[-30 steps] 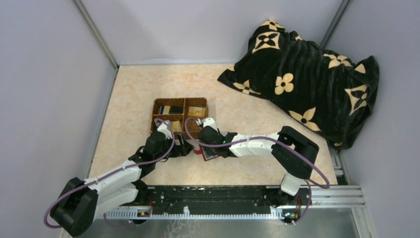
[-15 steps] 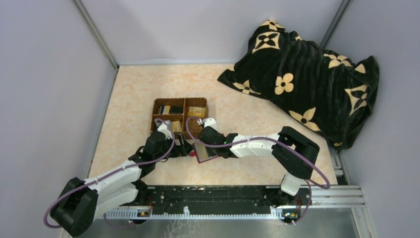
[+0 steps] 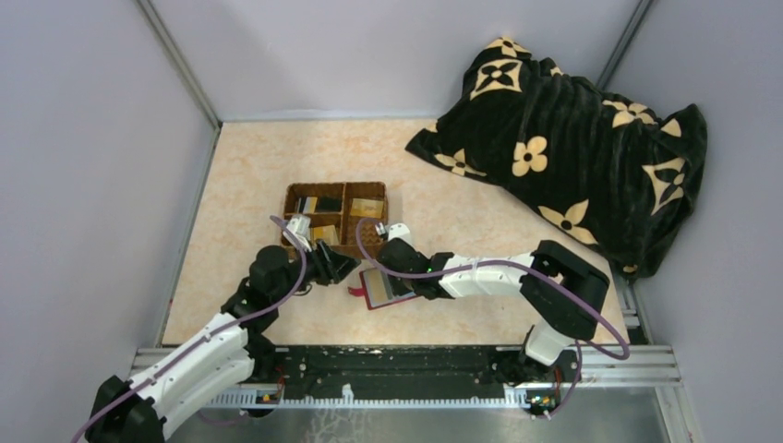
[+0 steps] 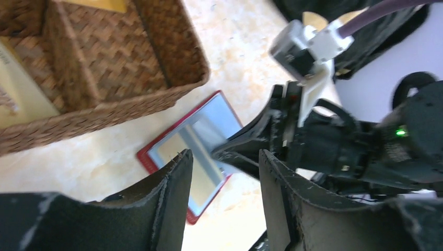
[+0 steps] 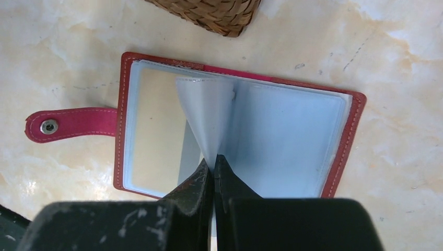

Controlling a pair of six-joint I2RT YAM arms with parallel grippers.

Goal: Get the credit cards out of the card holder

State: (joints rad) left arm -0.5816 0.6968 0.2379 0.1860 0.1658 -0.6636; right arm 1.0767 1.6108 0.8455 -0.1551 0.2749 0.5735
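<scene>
Marbled beige tabletop point(image 3: 443, 166) carries the red booklet-style card holder point(image 5: 282, 141), lying open just beside the brown wicker basket point(image 3: 337, 184). One clear bluish pocket leaf point(image 5: 206, 110) is pinched upright by the closed right gripper point(image 5: 213, 170), while the left gripper point(image 4: 224, 157) hovers near, jaws apart and empty. Page-turning seems the step in hand; next, the left must slide out what looks like a tan card point(image 5: 156, 141) in the exposed pocket.

The card holder point(image 5: 156, 141) lies open on the table point(image 3: 258, 166) directly under the right gripper point(image 5: 213, 164), with the left gripper point(image 4: 224, 157) just to its left. Beyond both grippers sits the basket point(image 3: 319, 186), cards point(image 3: 367, 207) lying in its compartments.
</scene>
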